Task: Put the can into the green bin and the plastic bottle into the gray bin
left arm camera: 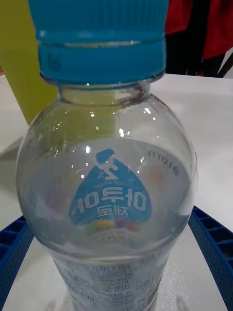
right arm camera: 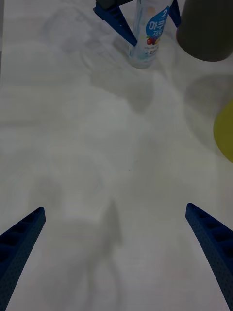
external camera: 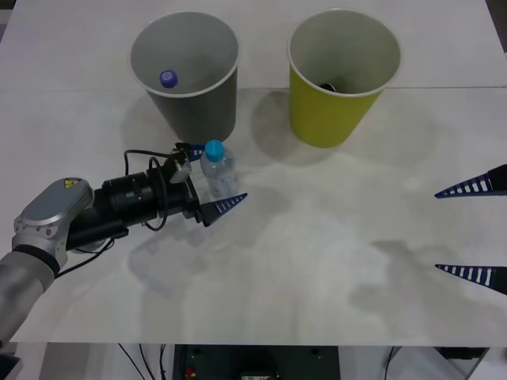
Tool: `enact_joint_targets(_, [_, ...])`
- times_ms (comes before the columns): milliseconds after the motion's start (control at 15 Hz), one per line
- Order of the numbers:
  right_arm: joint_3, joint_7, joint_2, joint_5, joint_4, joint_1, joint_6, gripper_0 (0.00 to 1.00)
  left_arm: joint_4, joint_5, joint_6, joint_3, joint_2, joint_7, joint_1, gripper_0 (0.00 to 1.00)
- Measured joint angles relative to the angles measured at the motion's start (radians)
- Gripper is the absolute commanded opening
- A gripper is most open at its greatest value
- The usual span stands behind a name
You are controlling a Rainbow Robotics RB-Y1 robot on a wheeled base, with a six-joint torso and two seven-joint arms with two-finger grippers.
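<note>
The plastic bottle (external camera: 218, 169) stands upright on the white surface (external camera: 317, 261), just in front of the gray bin (external camera: 190, 73). The left gripper (external camera: 212, 180) reaches in from the left, its blue fingers (left arm camera: 209, 243) spread either side of the bottle's body, not clearly pressing it. A purple-capped item (external camera: 168, 77) lies inside the gray bin. The green bin (external camera: 339, 75) stands beside it. The right gripper (external camera: 475, 229) hangs at the right edge, fingers wide apart.

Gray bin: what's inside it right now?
Inside the gray bin, a purple-capped item lies against the wall nearest the left arm; only its cap shows. The near rim hides the rest of the bottom. The plastic bottle stands outside, between the left gripper's fingers.
</note>
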Motion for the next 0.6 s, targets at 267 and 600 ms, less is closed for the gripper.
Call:
enact_joint_targets(267, [0.000, 0.000, 0.000, 0.000, 0.000, 0.000, 0.000, 1.00, 0.024, -0.001, 0.000, 0.000, -0.017, 0.002, -0.018, 0.00])
enact_joint_targets(600, [0.000, 0.000, 0.000, 0.000, 0.000, 0.000, 0.000, 1.00, 0.025, -0.002, -0.004, 0.000, -0.017, 0.020, -0.019, 0.00])
